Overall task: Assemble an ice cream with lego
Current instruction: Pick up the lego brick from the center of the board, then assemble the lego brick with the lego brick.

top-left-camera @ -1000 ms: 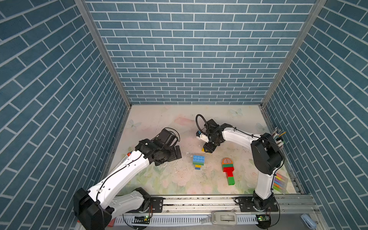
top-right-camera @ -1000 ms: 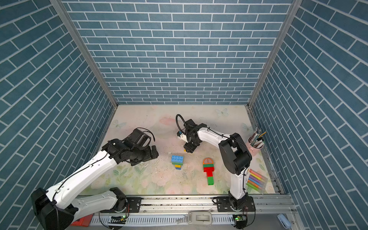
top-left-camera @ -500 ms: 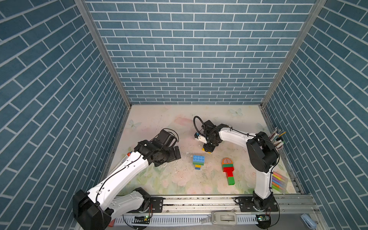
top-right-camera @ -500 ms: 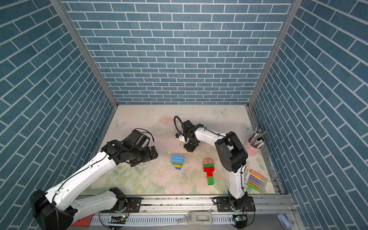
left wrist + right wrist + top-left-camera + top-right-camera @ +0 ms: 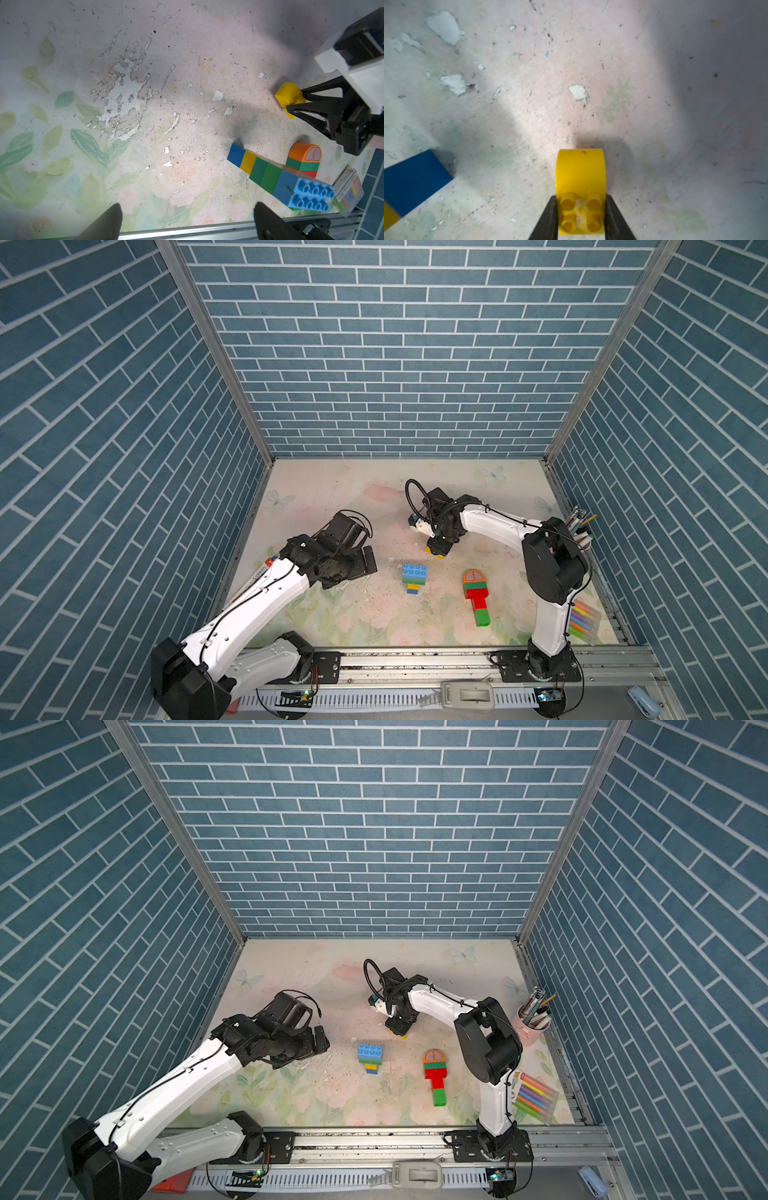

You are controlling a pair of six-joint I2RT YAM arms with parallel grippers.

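My right gripper (image 5: 581,207) is shut on a yellow round-topped lego piece (image 5: 580,176), one finger on each side of its studded end. In both top views this piece (image 5: 432,552) (image 5: 401,1034) sits low over the mat under the right gripper (image 5: 438,546). A stack with a blue top over green, yellow and blue bricks (image 5: 414,578) (image 5: 370,1057) stands mid-table. To its right lies a row of orange dome, green, red and green bricks (image 5: 476,601) (image 5: 435,1078). My left gripper (image 5: 187,209) (image 5: 362,563) stands open and holds nothing, left of the blue-topped stack (image 5: 291,180).
A pack of coloured markers (image 5: 584,620) (image 5: 534,1098) lies at the front right. A pink cup of pens (image 5: 579,531) (image 5: 536,1021) stands by the right wall. A metal rail (image 5: 415,655) runs along the front edge. Blue brick walls enclose the mat on three sides.
The right gripper's fingers have shut on the yellow piece, and its wrist has shifted slightly left. The left arm has barely moved and stays open.
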